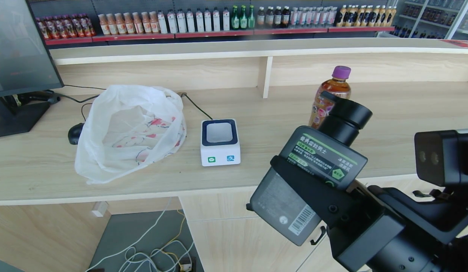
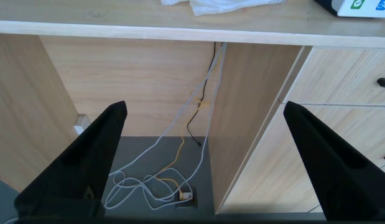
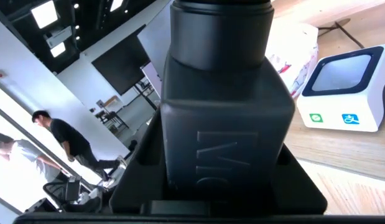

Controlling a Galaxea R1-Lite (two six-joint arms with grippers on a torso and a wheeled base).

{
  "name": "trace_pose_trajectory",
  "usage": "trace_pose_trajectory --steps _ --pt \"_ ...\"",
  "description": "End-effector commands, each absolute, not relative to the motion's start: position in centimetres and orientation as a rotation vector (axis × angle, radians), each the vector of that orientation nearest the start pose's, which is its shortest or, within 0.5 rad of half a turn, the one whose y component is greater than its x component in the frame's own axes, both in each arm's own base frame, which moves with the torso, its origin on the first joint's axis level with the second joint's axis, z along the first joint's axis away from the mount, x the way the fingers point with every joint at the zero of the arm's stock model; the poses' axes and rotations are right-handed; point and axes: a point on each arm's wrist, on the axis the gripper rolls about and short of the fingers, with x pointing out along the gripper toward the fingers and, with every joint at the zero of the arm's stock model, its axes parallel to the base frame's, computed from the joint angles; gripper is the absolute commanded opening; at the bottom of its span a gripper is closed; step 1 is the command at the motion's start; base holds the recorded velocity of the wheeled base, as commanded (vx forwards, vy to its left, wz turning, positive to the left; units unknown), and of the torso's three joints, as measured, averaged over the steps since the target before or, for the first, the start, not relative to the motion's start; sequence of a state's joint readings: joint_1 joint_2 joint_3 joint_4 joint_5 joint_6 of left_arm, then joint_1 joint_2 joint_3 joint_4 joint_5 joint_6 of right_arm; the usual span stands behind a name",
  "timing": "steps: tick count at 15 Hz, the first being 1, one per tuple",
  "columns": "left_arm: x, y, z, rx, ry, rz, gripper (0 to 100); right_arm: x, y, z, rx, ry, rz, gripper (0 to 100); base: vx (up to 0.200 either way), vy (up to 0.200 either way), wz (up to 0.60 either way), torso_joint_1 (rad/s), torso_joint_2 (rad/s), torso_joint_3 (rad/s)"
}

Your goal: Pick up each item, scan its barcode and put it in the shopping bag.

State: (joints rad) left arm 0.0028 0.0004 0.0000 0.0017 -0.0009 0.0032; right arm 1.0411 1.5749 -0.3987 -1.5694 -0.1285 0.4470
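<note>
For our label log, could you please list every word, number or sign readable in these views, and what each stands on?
Dark bottle in the right end effector: label print and barcode digits too small to read.
Scanner front: one green and one blue icon, no legible words.
Tea bottle: label blurred.
Shelf bottles: labels too small.
So no text can be quoted with confidence.
</note>
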Motion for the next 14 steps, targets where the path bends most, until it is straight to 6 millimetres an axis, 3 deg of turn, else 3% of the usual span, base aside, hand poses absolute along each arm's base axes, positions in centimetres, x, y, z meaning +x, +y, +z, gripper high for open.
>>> trace_pose_trajectory --steps 1,8,14 --pt "-2.3 0.0 7.5 0.003 0.002 0.002 100 12.0 20.0 20.6 0.636 -0.129 0.969 0 0.000 0.000 0.00 0.000 0.00 0.000" --pt "-2.3 0.0 7.5 0.003 0.002 0.003 100 12.1 20.0 20.6 0.629 -0.134 0.963 0 0.000 0.000 0.00 0.000 0.00 0.000" --pt "-2.3 0.0 7.5 0.003 0.002 0.003 100 14.7 19.7 18.7 0.338 -0.201 0.806 0 0.000 0.000 0.00 0.000 0.00 0.000"
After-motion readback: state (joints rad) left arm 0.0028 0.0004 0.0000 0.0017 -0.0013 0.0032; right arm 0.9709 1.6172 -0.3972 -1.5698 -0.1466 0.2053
